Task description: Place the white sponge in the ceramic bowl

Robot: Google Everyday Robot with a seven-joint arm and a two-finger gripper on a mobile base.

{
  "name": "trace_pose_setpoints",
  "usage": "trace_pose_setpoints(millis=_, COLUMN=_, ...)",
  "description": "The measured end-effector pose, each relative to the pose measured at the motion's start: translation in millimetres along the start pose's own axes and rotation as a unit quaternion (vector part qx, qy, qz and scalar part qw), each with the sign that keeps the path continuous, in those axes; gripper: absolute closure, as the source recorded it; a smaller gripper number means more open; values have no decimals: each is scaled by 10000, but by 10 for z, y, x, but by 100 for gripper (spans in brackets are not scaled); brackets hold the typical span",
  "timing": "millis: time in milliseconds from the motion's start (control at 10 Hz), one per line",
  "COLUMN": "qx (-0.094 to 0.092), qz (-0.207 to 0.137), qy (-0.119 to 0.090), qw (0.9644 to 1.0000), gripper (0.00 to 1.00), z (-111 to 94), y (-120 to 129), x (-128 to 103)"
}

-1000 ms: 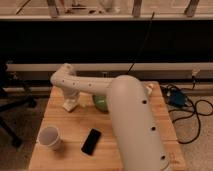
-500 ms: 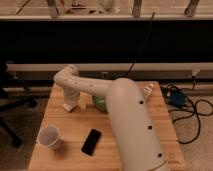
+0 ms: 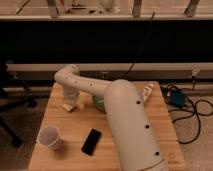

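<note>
Wooden table point(image 3: 65, 155): pale plank top with visible grain, square-cut edges, on a carpeted floor.

Robot arm point(image 3: 131, 125): a thick, smooth white shell, rounded like a tube, with small dark dots along it. It rises from the lower right, crosses the tabletop to a rounded elbow at upper left, then turns straight down.

Gripper point(image 3: 71, 100): at the end of the downturned section, low over the left half of the table, just left of the bowl. Whether it is open or closed cannot be told, as its lower end merges with a pale block.

White sponge point(image 3: 68, 106): a small cream-white blocky shape with soft corners at the gripper's lower end, at or just above the wood. It lies outside the bowl, just to its left. Held or merely touched: cannot tell.

Ceramic bowl point(image 3: 98, 104): green and glossy. Only a curved slice shows, the rest hidden behind the arm.

White cup point(image 3: 50, 137): round, upright, mouth open, near the front left corner of the table.

Black phone point(image 3: 91, 141): a flat, glossy dark slab with rounded corners, lying slantwise right of the cup and apart from it.

Blue box point(image 3: 175, 97): on the floor right of the table, with black cables looping from it.
</note>
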Motion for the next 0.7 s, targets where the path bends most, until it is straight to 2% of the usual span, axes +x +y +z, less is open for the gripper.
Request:
trace_pose_setpoints(millis=500, qx=72, qz=-128, qy=-98, qw=9998, gripper=90, z=-4, y=-76, x=-21)
trace_pose_setpoints(millis=600, qx=77, qz=-115, qy=-44, qw=9999, gripper=98, z=-61, y=-69, x=-11)
trace_pose_setpoints(millis=700, qx=102, qz=-83, qy=-6, qw=9999, gripper=100, z=-137, y=-50, x=15)
